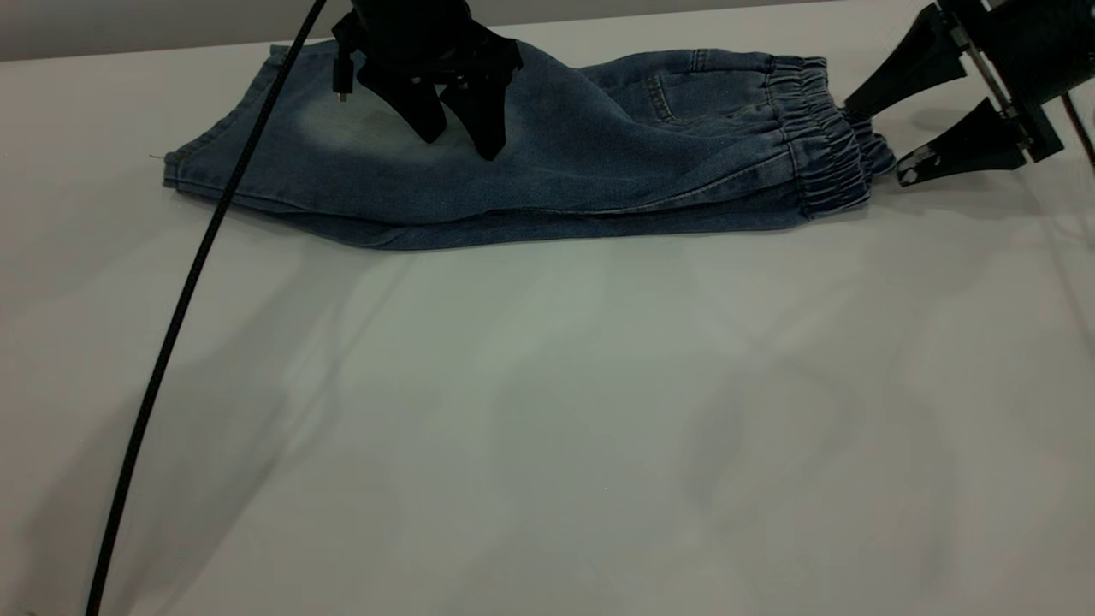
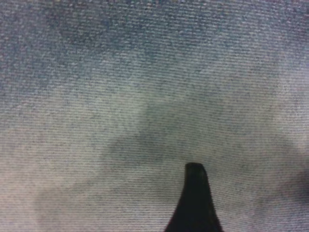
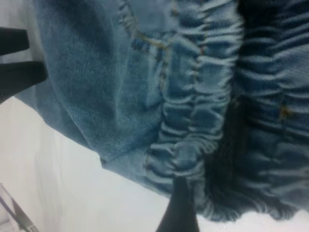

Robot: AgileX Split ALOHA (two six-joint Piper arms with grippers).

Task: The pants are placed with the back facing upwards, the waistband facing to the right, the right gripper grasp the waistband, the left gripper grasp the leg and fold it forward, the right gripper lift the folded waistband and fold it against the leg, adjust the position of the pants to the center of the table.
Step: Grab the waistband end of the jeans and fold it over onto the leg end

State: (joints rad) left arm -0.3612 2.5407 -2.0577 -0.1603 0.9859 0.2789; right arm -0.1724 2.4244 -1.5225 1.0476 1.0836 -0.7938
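White tabletop (image 1: 547, 428) lay bare up front | pants (image 1: 599, 162) folded at far edge | left tool (image 1: 458, 128) spread open on denim | right tool (image 1: 881, 141) gaped at waistband (image 3: 193, 121), stitching clear only from its wrist.

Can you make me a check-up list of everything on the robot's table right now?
Surface: white table, plain, with soft shadows.
Job's things: blue denim pants folded lengthwise at the far edge, gathered waistband at the right.
Clutter: nothing seen.
Grippers: left gripper open, fingertips pointing down onto the leg fabric. Right gripper open, level with the waistband and just beside it, not clamped.
Cables: thick black cable trailing from the left arm across the table's left side.
Surroundings: a grey strip behind the table; nothing else seen.
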